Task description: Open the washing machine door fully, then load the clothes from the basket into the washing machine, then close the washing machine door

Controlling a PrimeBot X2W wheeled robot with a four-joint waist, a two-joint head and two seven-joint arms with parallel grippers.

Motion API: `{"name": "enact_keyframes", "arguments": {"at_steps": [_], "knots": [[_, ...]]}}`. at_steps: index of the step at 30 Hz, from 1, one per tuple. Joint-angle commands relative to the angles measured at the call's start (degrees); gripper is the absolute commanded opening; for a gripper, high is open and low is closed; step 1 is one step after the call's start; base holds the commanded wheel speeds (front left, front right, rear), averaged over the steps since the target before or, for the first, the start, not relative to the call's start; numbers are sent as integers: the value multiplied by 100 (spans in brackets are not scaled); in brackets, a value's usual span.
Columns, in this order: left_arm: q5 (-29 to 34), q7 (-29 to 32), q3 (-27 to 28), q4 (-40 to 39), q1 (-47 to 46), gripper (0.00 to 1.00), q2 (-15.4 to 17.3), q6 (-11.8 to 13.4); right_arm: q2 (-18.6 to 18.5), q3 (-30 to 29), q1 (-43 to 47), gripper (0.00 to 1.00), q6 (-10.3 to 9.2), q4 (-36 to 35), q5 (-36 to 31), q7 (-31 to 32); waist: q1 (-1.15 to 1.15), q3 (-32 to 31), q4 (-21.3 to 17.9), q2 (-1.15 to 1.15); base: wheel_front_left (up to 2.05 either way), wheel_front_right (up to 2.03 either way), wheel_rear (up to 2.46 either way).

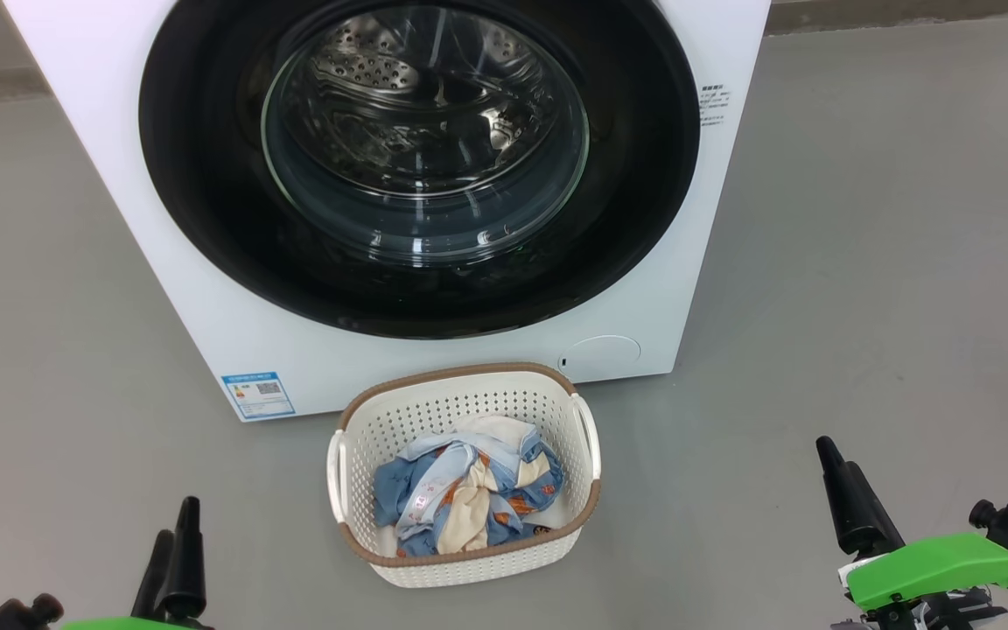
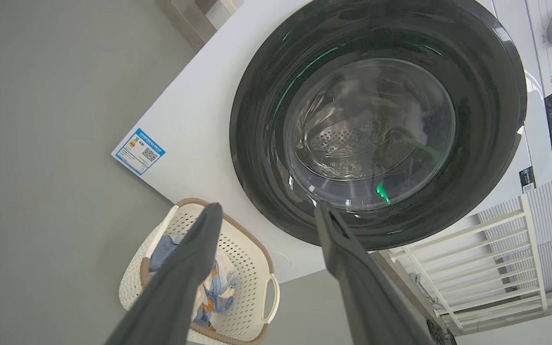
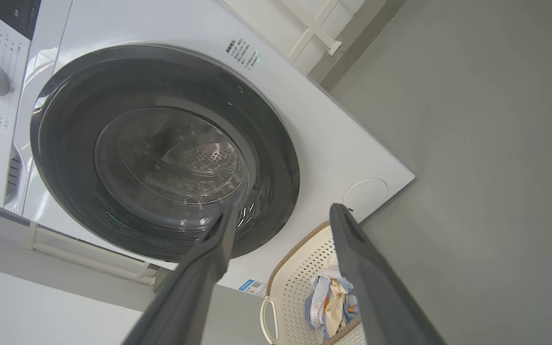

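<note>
In the head view, the washing machine (image 1: 206, 306) stands on the grey floor (image 1: 863, 262) with the washing machine door (image 1: 206, 201) shut flat against its front, the steel drum showing through the glass. The basket (image 1: 469, 560) sits on the floor just in front of the machine, below the door, and the clothes (image 1: 469, 494) lie bunched inside it. The left gripper (image 1: 178, 521) hangs over the floor left of the basket and the right gripper (image 1: 836, 455) over the floor to its right, both well apart from basket and machine; from this angle each pair of fingers overlaps, so their spread is hard to judge here. In the left wrist view, the left gripper (image 2: 267, 211) has its 2 fingers spread wide with nothing between them and touches nothing; beyond them are the closed door, the blue energy label (image 2: 138, 151) and the basket. In the right wrist view, the right gripper (image 3: 283, 213) is likewise spread wide and empty, clear of everything, with the door, the round service flap (image 3: 365, 196) and the basket of clothes beyond its fingers.
</note>
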Motion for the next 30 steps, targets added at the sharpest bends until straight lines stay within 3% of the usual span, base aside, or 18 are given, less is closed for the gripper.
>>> {"name": "enact_keyframes", "arguments": {"at_steps": [1,30], "knots": [[212,-70,81,-122,-212,100,133,-11,-104,89,-300,100,4,-110,-201,-72,0,-4,1,0,0,0,0],[2449,-540,203,-158,-167,100,192,-15,-202,275,-500,100,6,27,-2223,-540,0,-51,5,0,0,0,0]]}}
